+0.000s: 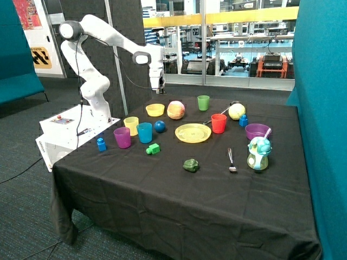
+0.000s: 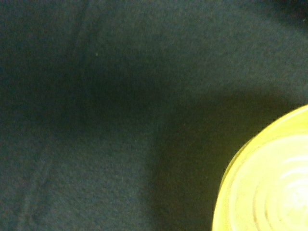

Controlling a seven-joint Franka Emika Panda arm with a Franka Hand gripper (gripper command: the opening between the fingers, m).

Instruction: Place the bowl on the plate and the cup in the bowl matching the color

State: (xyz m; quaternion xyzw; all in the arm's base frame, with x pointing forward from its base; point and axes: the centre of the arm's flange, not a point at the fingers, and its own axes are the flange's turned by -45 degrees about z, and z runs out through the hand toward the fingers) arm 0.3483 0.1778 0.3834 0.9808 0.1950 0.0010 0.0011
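Note:
The small yellow bowl (image 1: 155, 110) sits on the black cloth near the table's far edge, apart from the plate. The gripper (image 1: 158, 90) hangs a little above the bowl, holding nothing that I can see. In the wrist view only part of the bowl's rim and ribbed inside (image 2: 269, 187) shows against the cloth; the gripper itself is out of that view. The flat yellow plate (image 1: 193, 132) lies bare at mid-table. The yellow cup (image 1: 131, 125) stands upright behind the purple cup (image 1: 122, 137) and beside the blue cup (image 1: 144, 132).
A peach-coloured ball (image 1: 175, 109) lies right beside the bowl, and a blue ball (image 1: 160, 126) in front of it. Red cup (image 1: 218, 123), green cup (image 1: 203, 102), purple bowl (image 1: 257, 131), toddler bottle (image 1: 258, 153), spoon (image 1: 231, 160), green toy (image 1: 191, 165) and green block (image 1: 153, 148) are spread around the plate.

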